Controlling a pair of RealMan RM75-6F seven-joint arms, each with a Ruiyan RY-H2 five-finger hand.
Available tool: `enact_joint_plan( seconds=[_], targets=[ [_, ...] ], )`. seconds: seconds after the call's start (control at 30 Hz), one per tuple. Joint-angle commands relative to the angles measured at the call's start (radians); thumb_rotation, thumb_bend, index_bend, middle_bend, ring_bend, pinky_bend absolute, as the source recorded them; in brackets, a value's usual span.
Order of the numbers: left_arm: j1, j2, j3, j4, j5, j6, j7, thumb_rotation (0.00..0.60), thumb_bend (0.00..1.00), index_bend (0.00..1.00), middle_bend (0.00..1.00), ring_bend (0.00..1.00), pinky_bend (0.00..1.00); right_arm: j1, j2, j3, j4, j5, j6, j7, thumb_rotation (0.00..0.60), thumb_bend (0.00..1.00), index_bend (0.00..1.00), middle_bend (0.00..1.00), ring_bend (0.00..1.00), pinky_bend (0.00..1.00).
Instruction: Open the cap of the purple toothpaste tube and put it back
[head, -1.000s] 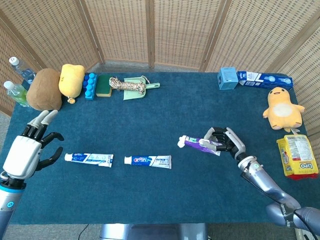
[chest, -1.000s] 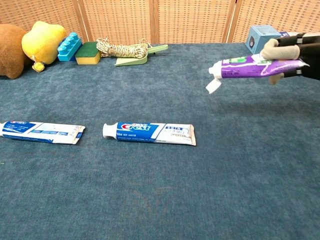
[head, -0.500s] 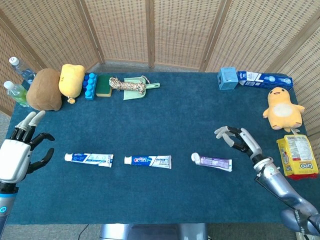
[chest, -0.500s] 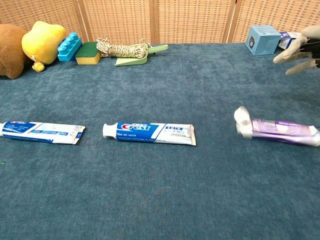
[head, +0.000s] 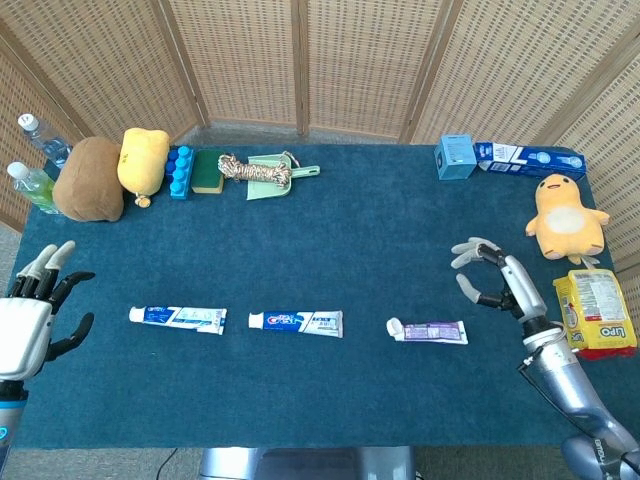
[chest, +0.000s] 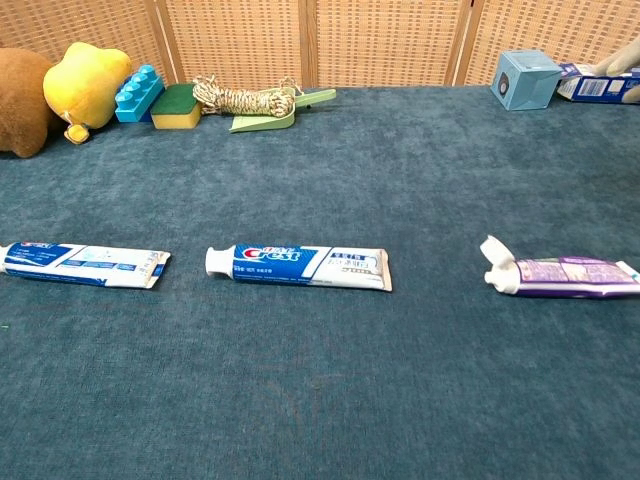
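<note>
The purple toothpaste tube lies flat on the blue table, its white flip cap hinged open at the left end. In the chest view the tube rests at the right edge with the cap tipped up. My right hand hovers open to the right of and behind the tube, holding nothing and apart from it. My left hand is open at the far left edge, left of the blue toothpaste tubes.
Two blue toothpaste tubes lie in a row left of the purple one. Plush toys, blue blocks, a sponge, rope and a dustpan line the back left. Boxes, a yellow plush and a snack packet sit at the right.
My right hand let go of the purple tube, which dropped to the table with its cap open; the hand then drew back to the right. My left hand moved down and left.
</note>
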Motion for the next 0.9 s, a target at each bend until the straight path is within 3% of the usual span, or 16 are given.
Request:
enact_joint_plan(
  seconds=[0.03, 0.13, 0.57, 0.9],
  targets=[
    [0.019, -0.001, 0.013, 0.003, -0.007, -0.001, 0.003, 0.6, 0.33, 0.24, 0.08, 0.0, 0.12, -0.049, -0.01, 0.007, -0.059, -0.008, 0.096, -0.186, 0.546, 0.41, 0.44, 0.31, 0.14, 0.25],
    [0.044, -0.003, 0.028, 0.009, -0.01, 0.006, 0.018, 0.6, 0.33, 0.24, 0.1, 0.01, 0.12, -0.076, -0.014, 0.002, -0.082, -0.025, 0.154, -0.308, 0.598, 0.41, 0.45, 0.32, 0.14, 0.25],
    [0.128, -0.014, 0.075, -0.008, -0.033, 0.02, 0.123, 0.6, 0.33, 0.24, 0.1, 0.01, 0.12, -0.153, -0.007, -0.046, -0.143, -0.045, 0.252, -0.908, 0.6, 0.4, 0.47, 0.33, 0.15, 0.25],
    [0.142, 0.012, 0.063, -0.041, -0.044, 0.012, 0.152, 0.6, 0.33, 0.24, 0.11, 0.01, 0.11, -0.187, 0.008, -0.062, -0.193, -0.042, 0.247, -0.979, 0.6, 0.4, 0.47, 0.33, 0.15, 0.25]
  ],
)
